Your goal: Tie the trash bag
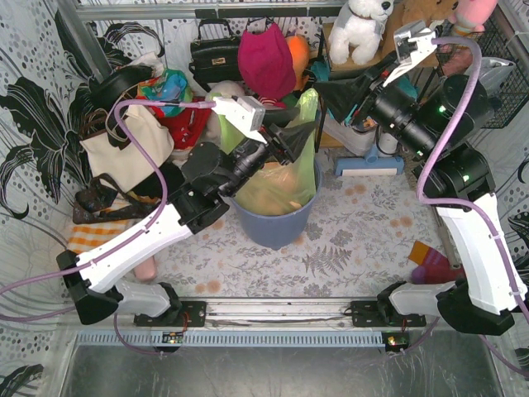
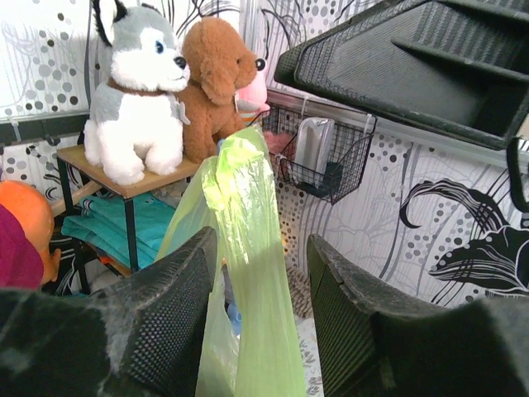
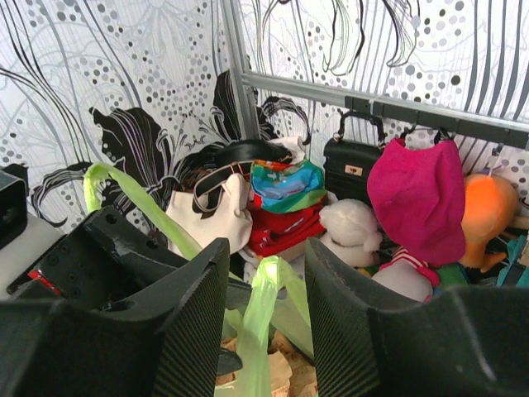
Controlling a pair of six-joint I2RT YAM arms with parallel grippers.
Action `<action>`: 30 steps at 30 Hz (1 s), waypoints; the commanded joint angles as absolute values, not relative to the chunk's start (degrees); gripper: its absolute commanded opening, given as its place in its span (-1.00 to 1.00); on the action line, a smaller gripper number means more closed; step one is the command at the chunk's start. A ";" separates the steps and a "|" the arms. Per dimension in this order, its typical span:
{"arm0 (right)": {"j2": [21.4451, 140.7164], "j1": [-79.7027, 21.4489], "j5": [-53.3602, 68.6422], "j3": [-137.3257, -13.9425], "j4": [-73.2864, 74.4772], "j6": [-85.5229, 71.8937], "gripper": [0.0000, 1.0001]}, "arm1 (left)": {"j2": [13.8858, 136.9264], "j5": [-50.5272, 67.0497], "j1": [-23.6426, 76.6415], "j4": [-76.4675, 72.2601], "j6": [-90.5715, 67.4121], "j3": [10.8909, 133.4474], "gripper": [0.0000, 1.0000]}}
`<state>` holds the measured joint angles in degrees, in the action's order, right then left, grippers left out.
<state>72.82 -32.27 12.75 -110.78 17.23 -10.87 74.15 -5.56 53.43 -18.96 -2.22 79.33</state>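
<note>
The trash bag [image 1: 285,186], thin light-green plastic with tan scraps inside, sits in the blue-grey bin [image 1: 277,225]. One of its ears [image 1: 307,112] stands pulled up above the rim. My left gripper [image 1: 302,134] is at that ear. In the left wrist view the green strip [image 2: 248,248] runs up between the left gripper's [image 2: 260,277] open jaws, close to the right finger and unclamped. My right gripper [image 1: 325,98] hovers just right of the ear. In its wrist view the same green ear [image 3: 277,318] rises between the right gripper's [image 3: 266,289] open jaws, with gaps on both sides.
A cream tote bag [image 1: 124,149], black handbag [image 1: 215,54], magenta hat [image 1: 266,62] and plush toys [image 1: 359,29] crowd the back and left. A wire basket [image 2: 326,161] hangs on the wall. A second green loop [image 3: 124,194] arcs over the left gripper's black body [image 3: 99,265].
</note>
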 commanded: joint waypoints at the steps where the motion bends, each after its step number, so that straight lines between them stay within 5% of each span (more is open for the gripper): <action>1: 72.64 -32.26 11.98 -110.47 18.75 -9.36 -0.16 | 76.25 -7.55 53.61 -21.90 -2.09 81.99 0.10; 24: 68.61 -32.28 6.86 -104.29 14.13 -12.07 -0.20 | 75.61 6.00 50.88 -29.66 1.68 83.89 0.11; 30: 67.53 -32.32 8.44 -103.52 11.67 -12.34 -0.03 | 73.87 8.25 50.80 -30.86 2.52 82.49 0.12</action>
<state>68.97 -32.27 8.10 -104.03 15.94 -11.33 75.88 6.20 51.27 -27.05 0.49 82.67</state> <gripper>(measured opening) 0.453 0.558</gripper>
